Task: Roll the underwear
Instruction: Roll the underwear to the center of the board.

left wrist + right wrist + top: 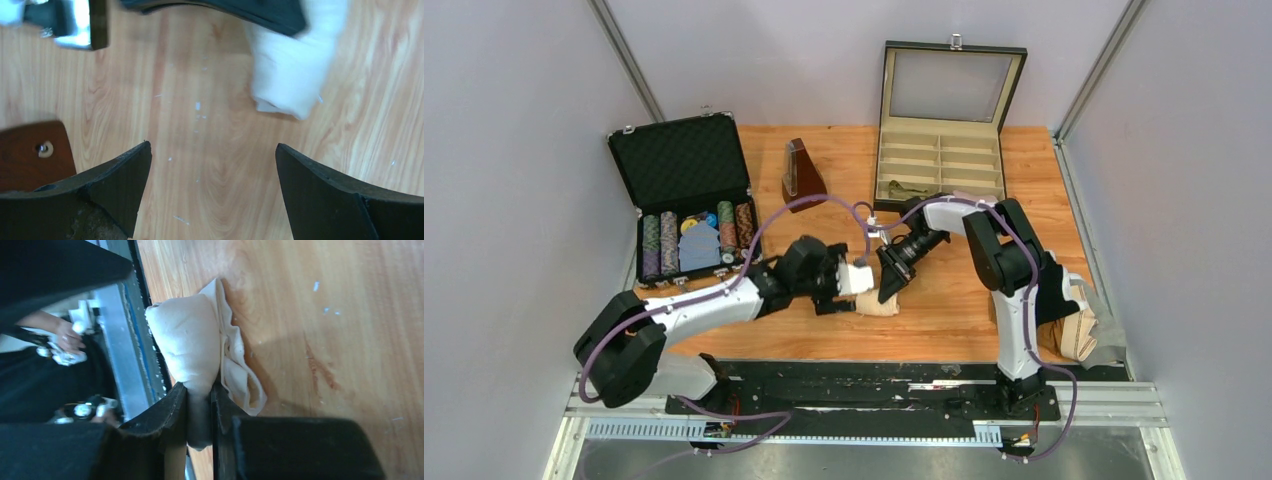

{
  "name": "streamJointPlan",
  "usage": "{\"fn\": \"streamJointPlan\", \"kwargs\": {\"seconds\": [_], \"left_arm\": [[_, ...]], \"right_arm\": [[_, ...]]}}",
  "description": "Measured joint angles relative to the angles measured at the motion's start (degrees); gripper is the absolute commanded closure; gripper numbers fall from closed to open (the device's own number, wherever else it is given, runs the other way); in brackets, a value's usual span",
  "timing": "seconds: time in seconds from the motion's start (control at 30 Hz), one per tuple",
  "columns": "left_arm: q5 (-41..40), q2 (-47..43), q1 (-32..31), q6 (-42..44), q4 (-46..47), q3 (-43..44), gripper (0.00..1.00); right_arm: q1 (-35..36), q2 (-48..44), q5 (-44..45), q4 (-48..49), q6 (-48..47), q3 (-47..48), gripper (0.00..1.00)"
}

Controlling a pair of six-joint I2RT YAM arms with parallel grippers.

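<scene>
This place looks like a robot laboratory, a small test cell. A wooden table (944, 335) is closed in by plain pale panel walls (504, 150). Two robot arms (694, 310) with purple cables (824, 198) are bolted to a black plate (874, 375) beside metal rails (874, 412) at its near edge.

Orange-brown wooden counter (944, 325): wavy grain, scattered white flecks.
Cream-beige rolled cloth underwear (187, 347): plain, one tone throughout.
Left fingers (115, 185) and right fingers (165, 415): matt black.
Left arm (694, 310) and right arm (1014, 330): white shells, black joints, purple cables.
Black hinged foam-lined case (682, 160), far left of the roll: chip stacks (669, 245) striped green, purple, red and white.
Dark red-brown pyramid-shaped wooden block (802, 172), behind the roll.
Black-framed compartment box (940, 158), behind the roll: beige lining.
Olive-khaki cloth garment (911, 188), inside that box.
</scene>
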Motion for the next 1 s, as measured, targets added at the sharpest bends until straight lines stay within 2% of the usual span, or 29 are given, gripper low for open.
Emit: {"fn": "streamJointPlan", "kwargs": {"seconds": [0.13, 0.2, 0.37, 0.43, 0.6, 0.77, 0.83, 0.9, 0.93, 0.97, 1.0], "left_arm": [[0.0, -3.7, -4.7, 15.1, 10.8, -14.5, 0.0], [2.1, -5.5, -6.3, 22.0, 14.3, -18.8, 0.0], [7.4, -4.5, -7.8, 32.2, 20.0, -18.9, 0.0], [8.8, -2.0, -8.2, 34.6, 22.2, -18.9, 0.04], [10.2, 4.5, -9.4, 38.1, 26.2, -17.4, 0.2], [8.1, 9.7, -10.1, 38.1, 27.2, -14.1, 0.49], [7.0, 11.3, -10.2, 38.1, 27.1, -13.2, 0.57], [6.2, 12.0, -10.3, 38.4, 26.1, -12.5, 0.59], [6.0, 12.2, -10.3, 38.4, 25.2, -12.0, 0.6], [5.9, 12.4, -10.3, 38.3, 24.1, -11.3, 0.61], [6.1, 12.6, -10.3, 38.4, 22.2, -10.2, 0.62]], "right_arm": [[-0.7, 4.5, -1.5, -4.3, 3.6, 3.6, 0.96], [-1.0, 6.2, -2.1, -5.9, 5.1, 4.7, 0.96], [-1.5, 8.7, -3.6, -7.9, 8.3, 5.8, 0.97], [-1.7, 9.5, -3.8, -8.5, 9.3, 6.3, 0.96], [-1.9, 11.3, -4.6, -10.3, 10.7, 7.4, 0.97], [-1.9, 11.6, -4.9, -10.7, 10.3, 7.7, 0.96], [-1.9, 11.8, -4.9, -11.0, 10.1, 8.0, 0.92], [-1.9, 12.0, -4.8, -11.3, 9.9, 8.3, 0.79], [-1.9, 12.1, -4.8, -11.4, 9.7, 8.4, 0.61], [-1.9, 12.1, -4.8, -11.5, 9.6, 8.5, 0.22], [-1.9, 12.1, -4.7, -11.5, 9.5, 8.5, 0.03]]}}
